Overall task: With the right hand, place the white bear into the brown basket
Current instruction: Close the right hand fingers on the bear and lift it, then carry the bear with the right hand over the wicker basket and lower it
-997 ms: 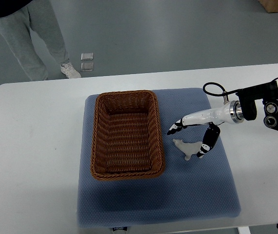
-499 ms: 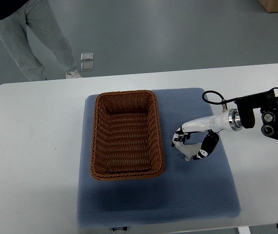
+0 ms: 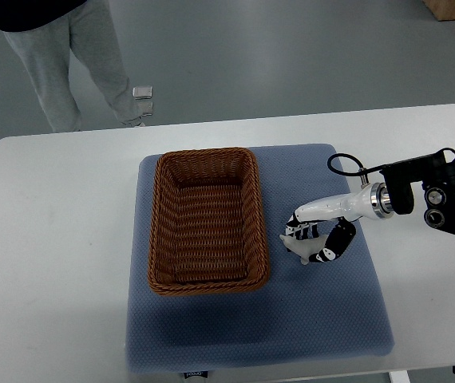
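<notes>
The white bear [image 3: 302, 247] lies on the blue mat [image 3: 315, 311], just right of the brown basket [image 3: 164, 219]. My right hand [image 3: 314, 240] comes in from the right edge and sits down over the bear, fingers curled around it from above and thumb below. The bear still rests on the mat. The basket holds nothing. My left arm is out of view.
The mat lies on a white table [image 3: 52, 239]. A person [image 3: 68, 48] in grey trousers stands on the floor beyond the table's far left. Two small clear squares [image 3: 142, 100] lie on the floor near their feet.
My right hand has dropped toward the mat and its fingers have closed from a wide spread to a curl around the bear. The person has shifted a little to the right.
</notes>
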Controlling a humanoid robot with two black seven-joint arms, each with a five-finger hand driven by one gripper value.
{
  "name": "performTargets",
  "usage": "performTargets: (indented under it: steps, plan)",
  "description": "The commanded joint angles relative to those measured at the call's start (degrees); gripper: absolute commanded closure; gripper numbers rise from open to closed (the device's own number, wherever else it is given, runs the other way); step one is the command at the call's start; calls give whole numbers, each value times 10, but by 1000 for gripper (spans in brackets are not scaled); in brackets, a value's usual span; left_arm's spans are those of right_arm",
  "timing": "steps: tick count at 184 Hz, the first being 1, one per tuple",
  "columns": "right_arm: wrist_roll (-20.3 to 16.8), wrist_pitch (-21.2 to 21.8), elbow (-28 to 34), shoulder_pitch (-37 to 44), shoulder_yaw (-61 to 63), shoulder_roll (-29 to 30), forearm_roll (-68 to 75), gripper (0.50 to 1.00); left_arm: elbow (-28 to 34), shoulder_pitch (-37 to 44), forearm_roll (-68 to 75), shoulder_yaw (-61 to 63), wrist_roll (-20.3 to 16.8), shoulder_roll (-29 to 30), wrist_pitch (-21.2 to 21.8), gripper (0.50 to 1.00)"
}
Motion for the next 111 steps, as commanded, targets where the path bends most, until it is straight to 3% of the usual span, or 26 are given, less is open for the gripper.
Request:
performTargets:
  steps: [1, 111]
  plan:
    - [0, 0, 0, 5, 1, -4, 0, 983, 0, 0, 0, 0, 0, 0, 0, 500]
    - [0, 22, -20, 136, 4, 13, 9, 975, 0, 0, 0, 0, 0, 0, 0, 500]
